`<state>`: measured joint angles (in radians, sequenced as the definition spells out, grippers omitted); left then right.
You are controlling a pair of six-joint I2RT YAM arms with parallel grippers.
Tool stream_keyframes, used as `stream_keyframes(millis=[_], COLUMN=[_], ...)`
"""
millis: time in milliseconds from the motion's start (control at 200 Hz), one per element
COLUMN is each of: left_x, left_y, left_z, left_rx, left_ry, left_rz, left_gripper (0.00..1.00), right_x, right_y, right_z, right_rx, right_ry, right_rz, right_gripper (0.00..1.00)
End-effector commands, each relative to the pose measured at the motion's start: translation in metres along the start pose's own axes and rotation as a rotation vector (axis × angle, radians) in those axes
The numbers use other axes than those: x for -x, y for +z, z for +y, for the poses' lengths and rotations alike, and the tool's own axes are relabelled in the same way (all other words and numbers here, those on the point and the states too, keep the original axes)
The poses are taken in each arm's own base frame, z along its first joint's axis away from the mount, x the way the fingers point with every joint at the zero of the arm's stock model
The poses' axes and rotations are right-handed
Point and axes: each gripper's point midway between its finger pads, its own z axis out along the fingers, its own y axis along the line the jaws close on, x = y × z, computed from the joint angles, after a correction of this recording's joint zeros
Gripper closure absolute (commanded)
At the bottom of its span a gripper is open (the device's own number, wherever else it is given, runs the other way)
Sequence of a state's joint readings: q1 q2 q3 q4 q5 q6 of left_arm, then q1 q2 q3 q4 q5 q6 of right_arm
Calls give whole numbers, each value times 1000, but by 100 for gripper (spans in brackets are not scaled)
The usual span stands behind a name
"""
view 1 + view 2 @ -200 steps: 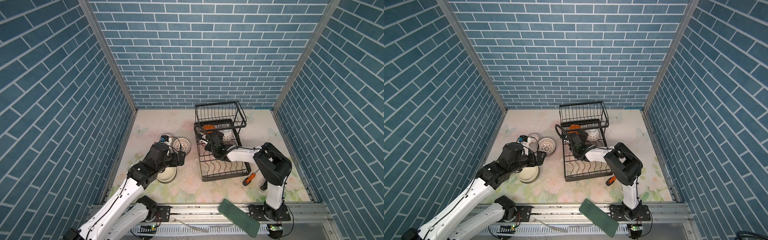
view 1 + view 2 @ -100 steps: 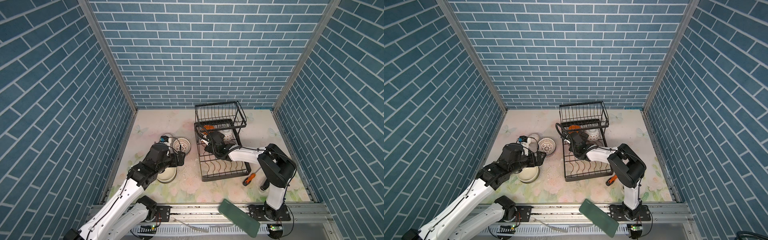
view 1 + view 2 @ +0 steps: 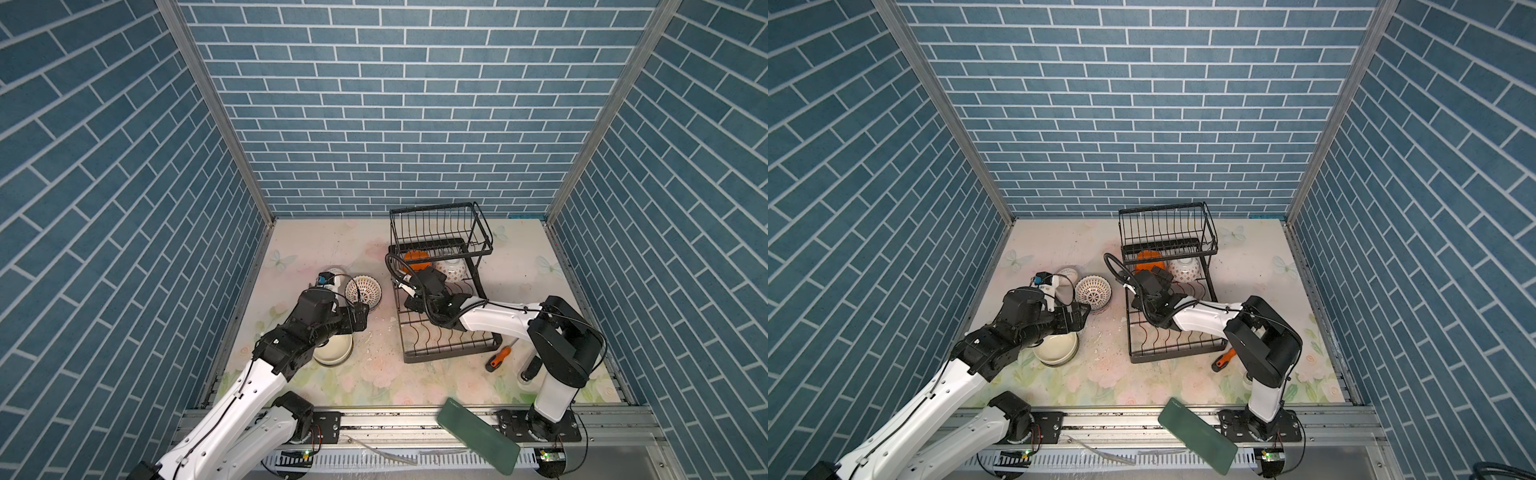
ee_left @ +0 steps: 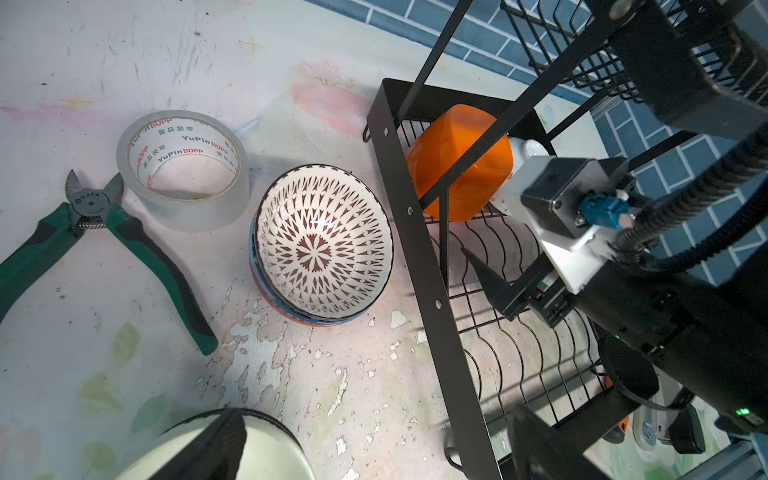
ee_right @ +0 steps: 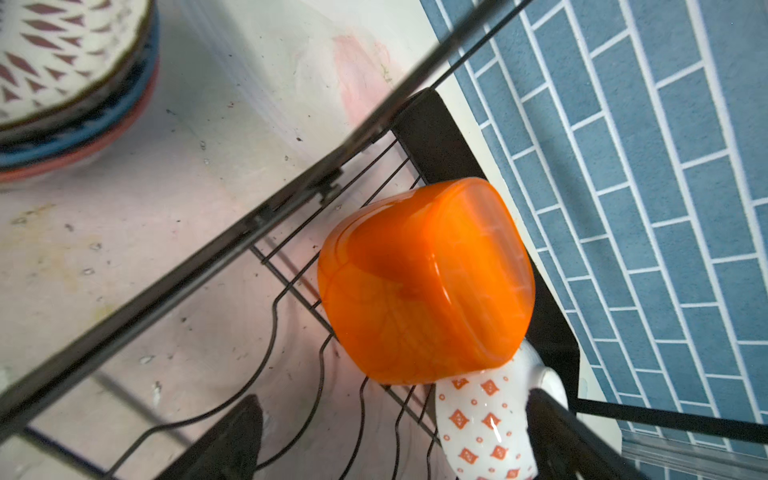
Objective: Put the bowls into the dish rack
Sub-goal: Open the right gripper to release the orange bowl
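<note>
Right elbow (image 3: 561,345) swings back from dish rack (image 3: 453,352); right hand (image 5: 392,399), released, empty, sits in rack's lower tier facing orange bowl (image 5: 424,282) and patterned white bowl (image 5: 478,424) at rack's rear. Left hand (image 4: 380,415), released, hovers over cream bowl (image 3: 332,353) beside rack. Likely best: pinch rim, slot between free dividers.

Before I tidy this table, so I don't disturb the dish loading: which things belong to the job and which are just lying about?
Part of the job:
- black wire dish rack
- orange rounded-square plastic bowl, in the rack
- white ceramic bowl with orange diamonds, in the rack
- stack of patterned ceramic bowls, on the table
- plain cream bowl, on the table

Just lying about:
- clear tape roll
- green-handled cutters
- orange-handled screwdriver
</note>
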<state>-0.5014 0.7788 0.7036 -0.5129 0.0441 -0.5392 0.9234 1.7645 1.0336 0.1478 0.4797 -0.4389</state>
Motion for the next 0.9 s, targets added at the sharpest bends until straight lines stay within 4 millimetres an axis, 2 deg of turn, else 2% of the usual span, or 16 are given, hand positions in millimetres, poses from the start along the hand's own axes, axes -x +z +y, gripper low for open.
stream_keyframes(millis=[0,195,480,620,640,895], left_x=[-8,-9,-8,-13,-5,1], left_y=[3,6,12,19,16,16], left_z=[11,15,17,25,21,27], left_rx=[34,47,63,104,98,166], left_ry=[-21,-32,-37,-42,-41,-19], left_rz=[11,13,39,75,61,90], left_gripper=[0,0,0,0,0,0], right_x=[-9,-16,-34,-35,-35,-30], right_y=[-13,-28,-59,-80,-83,-117], right_z=[2,4,-2,-7,-8,-13], right_rx=[-1,-10,-13,24,27,115], right_ry=[69,128,347,465,483,668], right_rz=[15,42,67,45,41,13], right_gripper=[3,5,7,8,8,9])
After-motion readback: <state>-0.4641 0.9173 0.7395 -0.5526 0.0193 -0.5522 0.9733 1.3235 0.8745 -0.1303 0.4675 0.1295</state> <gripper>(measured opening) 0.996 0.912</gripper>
